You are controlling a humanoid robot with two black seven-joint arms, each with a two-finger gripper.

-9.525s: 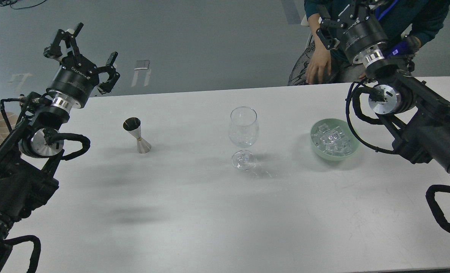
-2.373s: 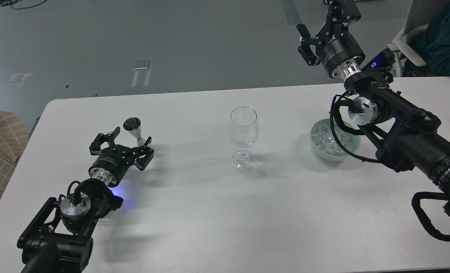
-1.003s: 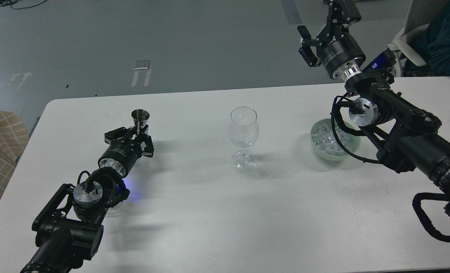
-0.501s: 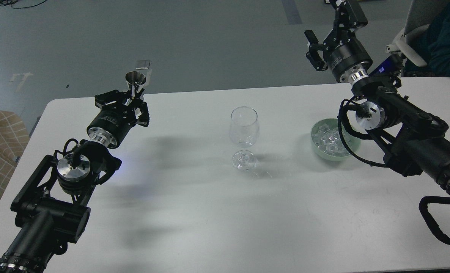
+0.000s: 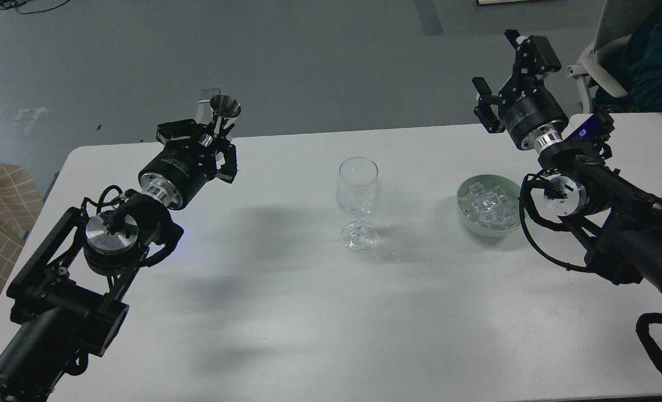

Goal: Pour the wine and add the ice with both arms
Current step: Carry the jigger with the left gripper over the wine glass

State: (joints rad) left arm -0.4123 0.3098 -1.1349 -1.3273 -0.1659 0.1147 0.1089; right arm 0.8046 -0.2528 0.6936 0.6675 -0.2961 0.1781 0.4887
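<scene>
The left gripper [image 5: 215, 140] is clamped on a steel jigger [image 5: 223, 113], holding it upright in the air over the far left part of the table [image 5: 286, 312]. The right gripper [image 5: 511, 71] hangs spread, gripping nothing, above and behind the bowl [image 5: 468, 215]. The table is white and plain, on a grey floor [image 5: 308, 61]. Ice [image 5: 490, 204] fills the green bowl at right. An empty glass [image 5: 358, 192] stands mid-table between jigger and bowl. A chair [image 5: 593, 56] stands at the far right. Whether the jigger contains wine cannot be told.
</scene>
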